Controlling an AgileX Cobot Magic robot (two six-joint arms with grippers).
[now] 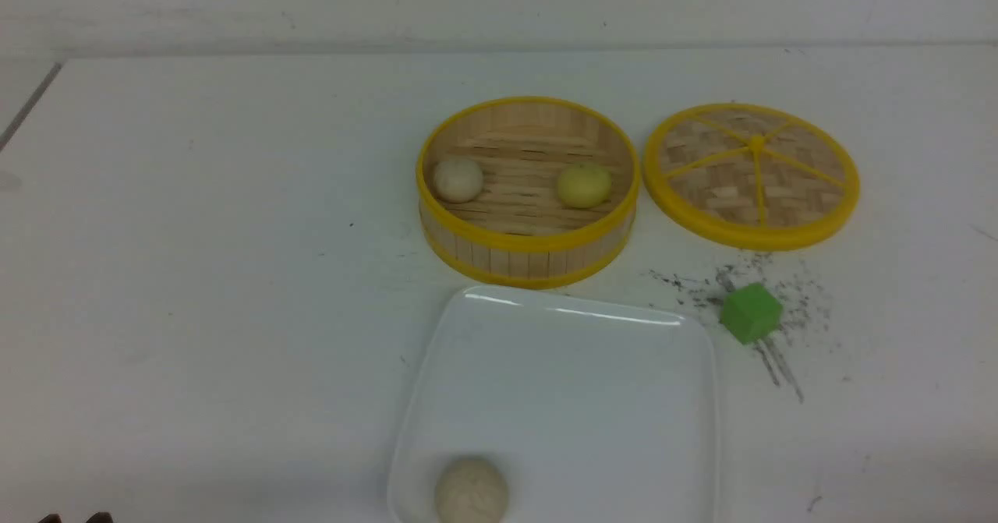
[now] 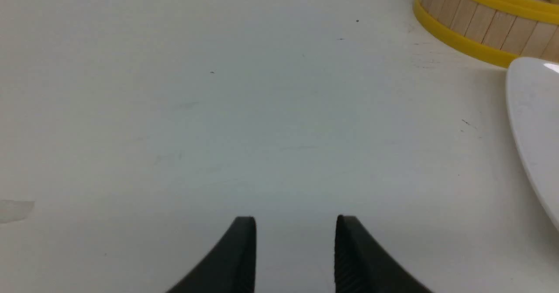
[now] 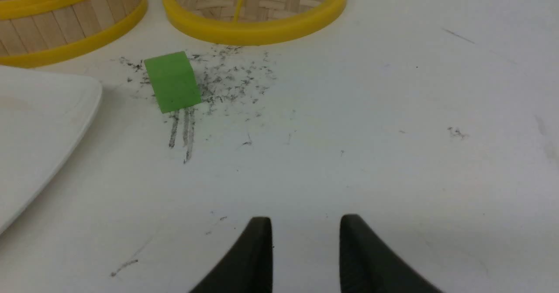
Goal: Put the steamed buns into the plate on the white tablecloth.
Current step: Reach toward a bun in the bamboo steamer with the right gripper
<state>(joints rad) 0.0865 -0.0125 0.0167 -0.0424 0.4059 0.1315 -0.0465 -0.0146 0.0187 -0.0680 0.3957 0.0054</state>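
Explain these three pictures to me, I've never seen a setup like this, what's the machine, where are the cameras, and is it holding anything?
This is a robot with two arms, each ending in a pincer. The wide picture looks forward from between the arms; the other two come from cameras on the wrists. They show the left pincer and the right pincer, both open and empty, over the white tablecloth. On it sit a plate with one beige bun, a bamboo basket holding an off-white bun and a pale yellow bun, a lid beside it, and a green cube.
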